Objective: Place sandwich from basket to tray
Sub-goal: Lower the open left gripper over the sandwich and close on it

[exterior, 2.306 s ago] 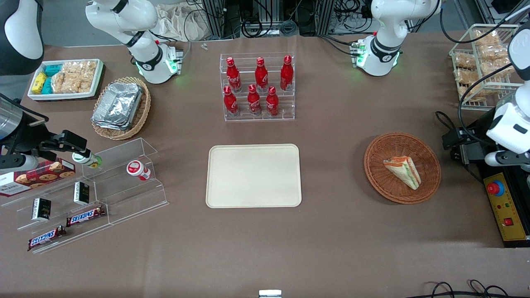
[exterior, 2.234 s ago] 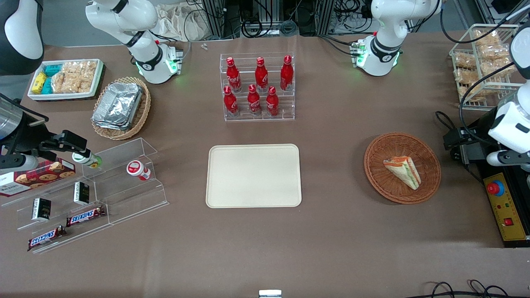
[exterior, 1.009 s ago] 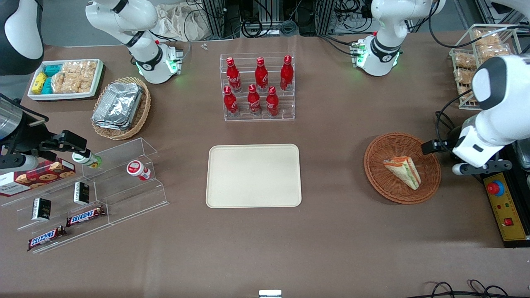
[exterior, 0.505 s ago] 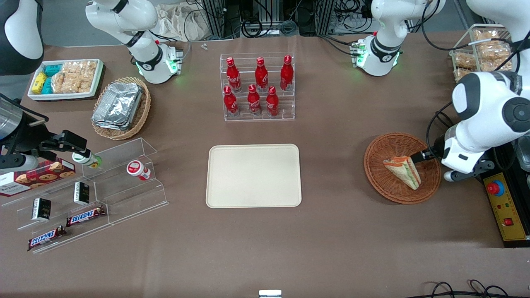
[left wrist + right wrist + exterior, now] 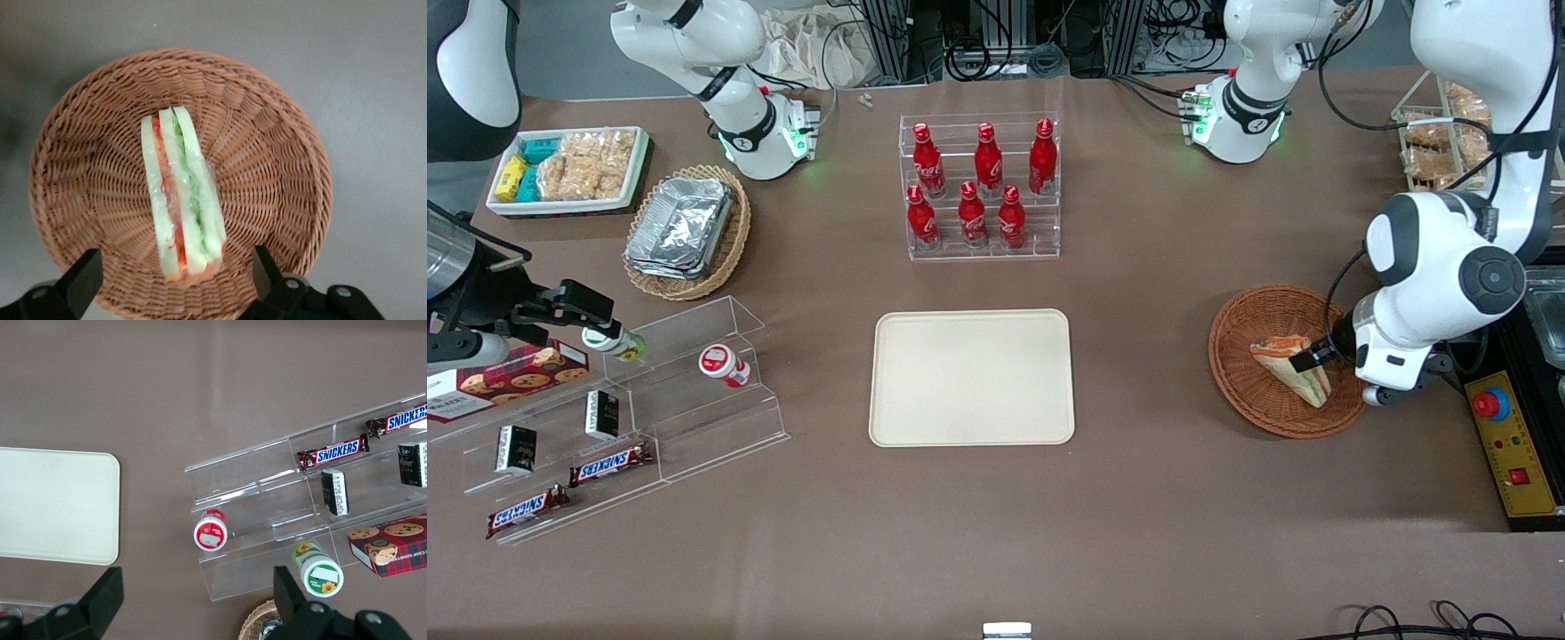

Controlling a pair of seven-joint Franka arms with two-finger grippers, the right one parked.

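Note:
The sandwich [image 5: 1294,367], a pale wedge with green and orange-red layers, lies in the reddish-brown wicker basket [image 5: 1249,391] toward the working arm's end of the table. It also shows in the left wrist view [image 5: 183,200], lying in the basket [image 5: 80,180]. My left gripper [image 5: 1316,356] hangs above the basket, over the sandwich, its fingers [image 5: 83,280] spread wide on either side of the sandwich's thick end, open and empty [image 5: 175,283]. The cream-beige tray [image 5: 971,377] lies at the table's middle and shows in the right wrist view [image 5: 57,505].
A clear rack of red bottles [image 5: 978,187] stands farther from the front camera than the tray. A white wire rack of snack packets [image 5: 1436,142] and a yellow control box [image 5: 1516,453] flank the basket. A clear stepped shelf with snacks [image 5: 623,400] lies toward the parked arm's end.
My left arm has come down over the basket, the gripper now above the sandwich. The sandwich, basket and tray have not moved.

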